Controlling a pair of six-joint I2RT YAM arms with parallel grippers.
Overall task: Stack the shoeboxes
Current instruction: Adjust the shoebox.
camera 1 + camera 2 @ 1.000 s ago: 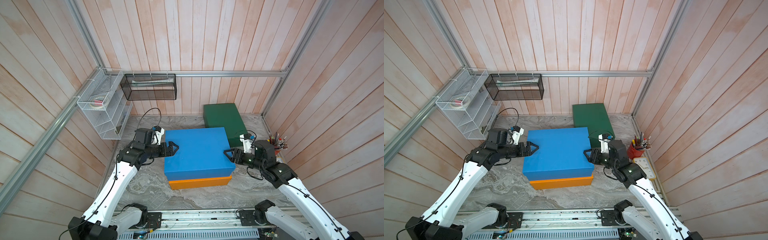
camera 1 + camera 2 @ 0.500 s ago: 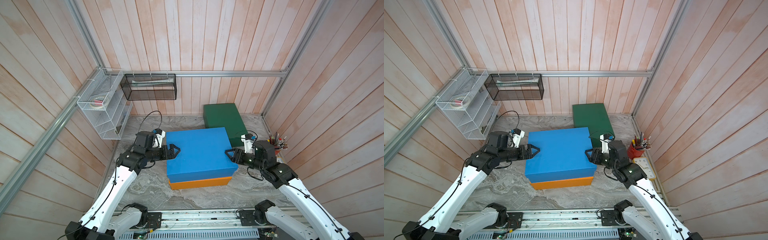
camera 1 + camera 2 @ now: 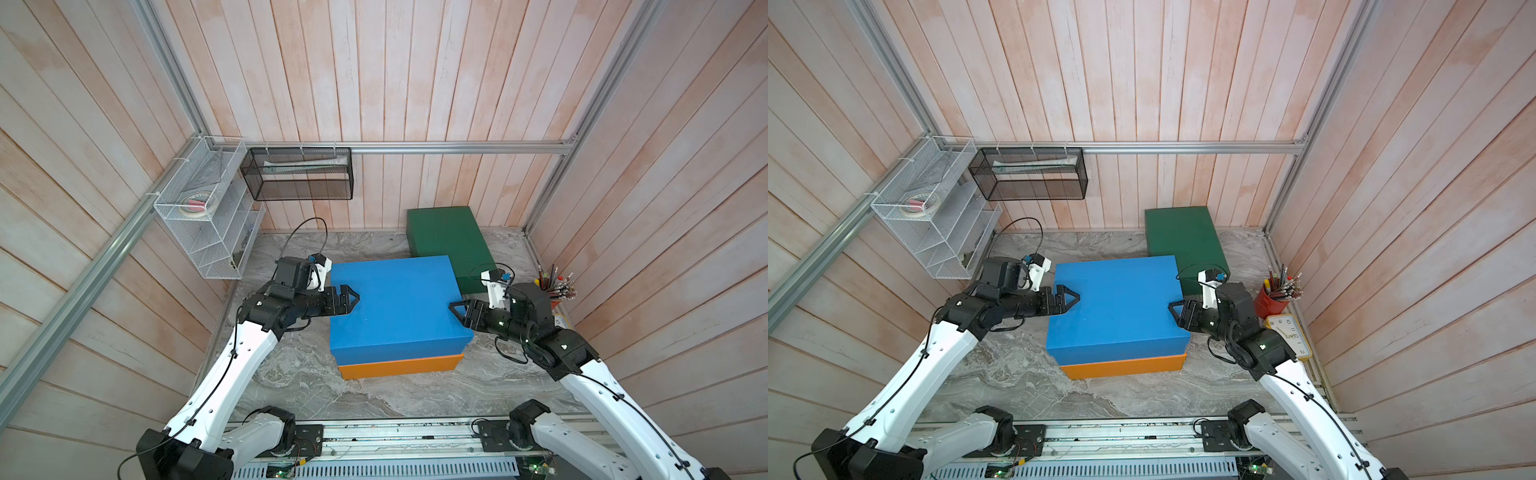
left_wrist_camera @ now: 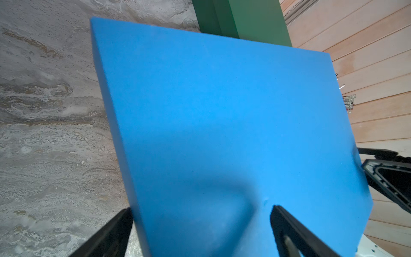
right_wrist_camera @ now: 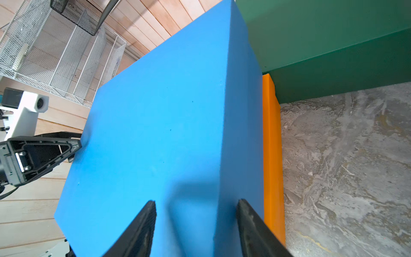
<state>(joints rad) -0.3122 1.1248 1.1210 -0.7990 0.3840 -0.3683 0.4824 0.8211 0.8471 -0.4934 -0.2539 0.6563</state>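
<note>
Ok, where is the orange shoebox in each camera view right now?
Top view: the orange shoebox is the strip under the near edge of the blue shoebox.
Top view: orange shoebox, same strip under the near edge.
Left wrist: not in it.
Right wrist: orange shoebox, a narrow band alongside the blue side wall.
Shared landmark: the blue shoebox, in all four.

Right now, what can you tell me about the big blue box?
The blue box is a plain, matte, cardboard-looking rectangle, closed, with no markings. It lies on top of the orange box, which peeks out along its near edge. Its far corner sits close to the green box; whether they touch is unclear. The left gripper straddles one short end, wide open. The right gripper straddles the other, and I can't tell if it squeezes.
</note>
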